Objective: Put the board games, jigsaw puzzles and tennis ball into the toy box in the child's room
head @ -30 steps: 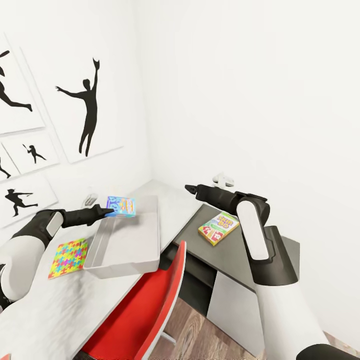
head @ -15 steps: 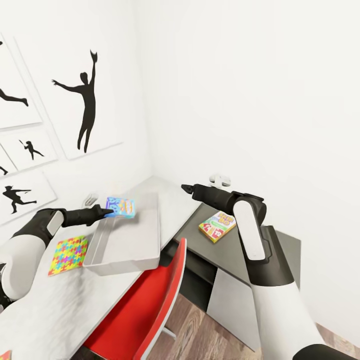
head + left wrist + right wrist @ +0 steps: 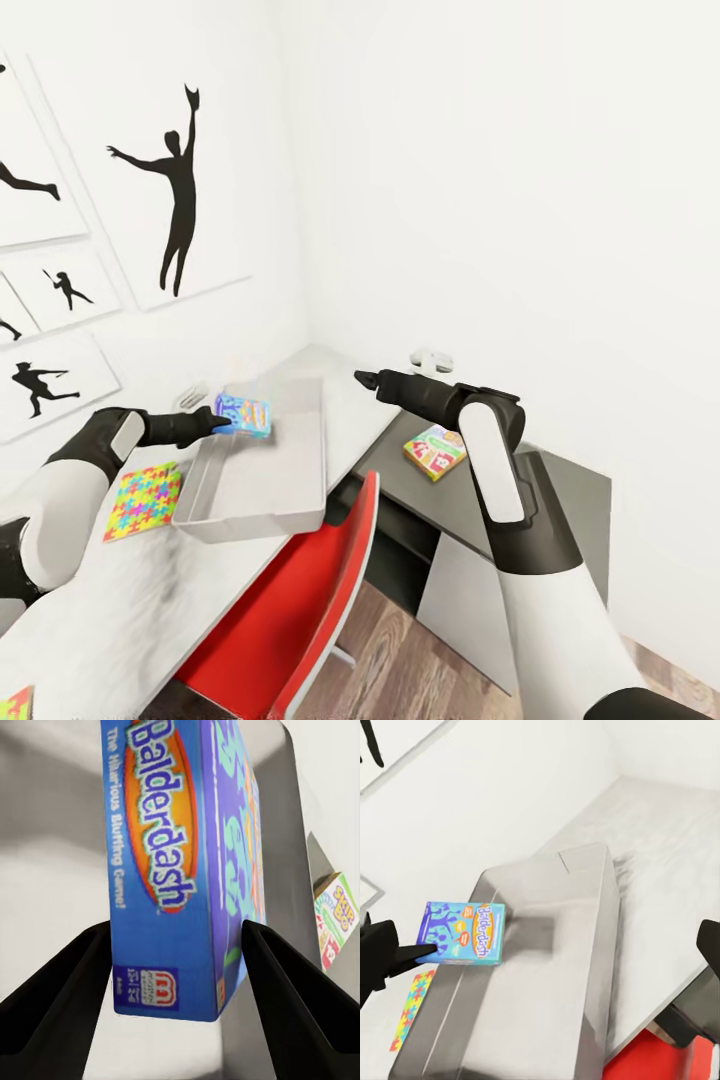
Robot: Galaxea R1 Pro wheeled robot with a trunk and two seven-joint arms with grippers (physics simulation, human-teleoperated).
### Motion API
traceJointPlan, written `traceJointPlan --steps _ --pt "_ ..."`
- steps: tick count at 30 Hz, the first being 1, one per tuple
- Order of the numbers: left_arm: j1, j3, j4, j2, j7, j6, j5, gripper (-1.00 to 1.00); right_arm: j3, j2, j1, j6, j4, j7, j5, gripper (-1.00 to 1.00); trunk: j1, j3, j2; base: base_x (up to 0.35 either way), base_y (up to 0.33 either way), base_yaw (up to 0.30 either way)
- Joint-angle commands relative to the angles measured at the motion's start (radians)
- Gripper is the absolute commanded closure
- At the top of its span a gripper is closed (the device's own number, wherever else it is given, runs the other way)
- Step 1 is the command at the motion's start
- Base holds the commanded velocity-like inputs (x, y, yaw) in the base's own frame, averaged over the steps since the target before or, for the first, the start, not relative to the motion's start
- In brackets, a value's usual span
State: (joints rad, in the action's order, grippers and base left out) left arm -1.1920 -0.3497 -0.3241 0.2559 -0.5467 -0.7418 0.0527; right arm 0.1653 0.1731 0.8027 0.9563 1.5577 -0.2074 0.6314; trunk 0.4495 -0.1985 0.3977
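Observation:
My left gripper (image 3: 217, 424) is shut on the blue board game (image 3: 243, 413), holding it by one end above the far part of the light grey toy box (image 3: 262, 478). In the left wrist view the fingers (image 3: 71, 990) clamp both sides of the blue box (image 3: 180, 862), with the tray below. My right gripper (image 3: 362, 378) hangs open and empty over the pale table (image 3: 350, 405), just right of the toy box (image 3: 577, 967). A yellow-green board game (image 3: 434, 451) lies on the dark cabinet top. One jigsaw puzzle (image 3: 143, 500) lies flat, left of the tray.
A red chair (image 3: 300, 610) is pushed in under the table in front of the tray. A small white object (image 3: 432, 357) sits by the far wall. Athlete posters (image 3: 170, 190) hang on the left wall. A colourful corner (image 3: 15, 702) shows at the table's near edge.
The whole view has shifted a little. My right gripper has edged left towards the toy box. The left gripper keeps the blue game over the tray.

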Motion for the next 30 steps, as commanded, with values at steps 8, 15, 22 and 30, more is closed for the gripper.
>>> traceJointPlan --steps 8,15,22,30 --pt "-0.003 0.038 -0.076 -0.03 0.0 0.004 0.002 1.0 0.001 0.0 0.001 0.001 0.001 -0.01 0.011 -1.0 0.001 -0.015 0.002 0.0 0.0 0.068" --pt "-0.003 0.113 -0.108 -0.057 -0.01 0.021 0.003 1.0 -0.001 -0.001 0.001 0.001 0.0 -0.009 0.012 -1.0 0.001 -0.024 0.002 0.0 0.0 0.003" --pt "-0.003 0.125 -0.111 -0.061 -0.013 0.032 0.004 1.0 -0.001 -0.001 0.001 0.001 -0.001 -0.009 0.012 -1.0 0.001 -0.026 0.002 0.0 0.0 -0.176" --pt "-0.003 0.127 -0.113 -0.059 -0.013 0.036 0.004 1.0 0.0 0.0 0.001 0.001 -0.001 -0.009 0.013 -1.0 0.001 -0.033 0.002 0.0 0.0 -0.016"
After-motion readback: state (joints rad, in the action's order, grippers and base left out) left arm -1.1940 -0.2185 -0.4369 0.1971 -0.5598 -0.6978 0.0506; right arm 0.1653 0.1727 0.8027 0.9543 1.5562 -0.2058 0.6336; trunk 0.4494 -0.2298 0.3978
